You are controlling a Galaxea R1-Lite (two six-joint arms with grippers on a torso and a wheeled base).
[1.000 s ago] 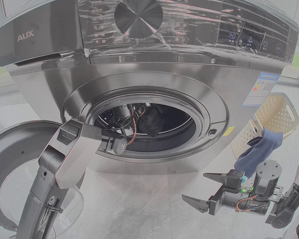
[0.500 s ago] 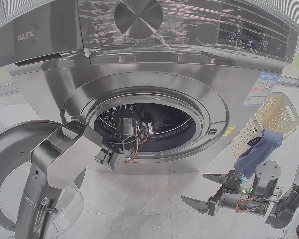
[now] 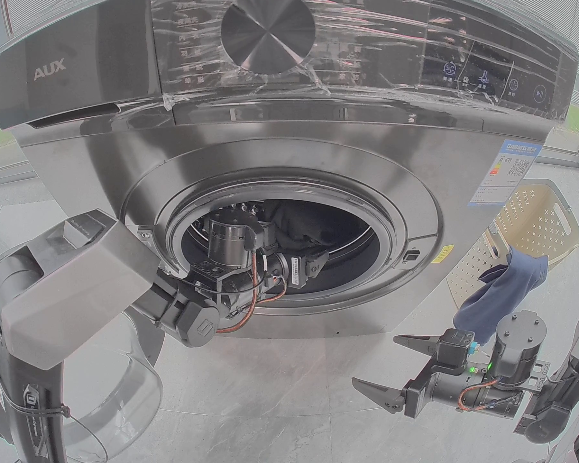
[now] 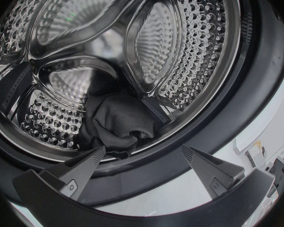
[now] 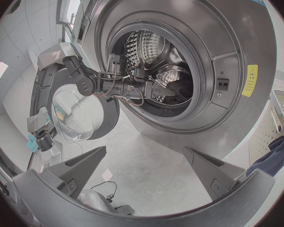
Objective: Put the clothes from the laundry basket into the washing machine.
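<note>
At the mouth of the silver front-loading washing machine [image 3: 315,143] we see the left tool [image 4: 142,148], its two dark fingers spread wide with nothing between them. Its tips sit level with the dark rubber door seal [image 4: 243,111]. Just past them a crumpled black garment [image 4: 116,123] lies at the bottom front of the perforated steel drum [image 4: 195,48]. One fingertip looks close to the cloth, but we cannot tell whether it touches.

The round glass door [image 5: 75,117] is swung fully open on the robot's left, beside the left arm.

Low on the robot's right, the right tool [image 3: 374,361] hangs above the grey tiled floor [image 3: 270,387], well apart from the machine. Its fingers are also wide apart and it holds nothing.

Behind it, a cream perforated plastic laundry basket [image 3: 540,220] stands just beside the machine's right side. A dark blue garment [image 3: 502,290] is draped over the basket's near rim and hangs down outside it, close to the right arm's wrist.
</note>
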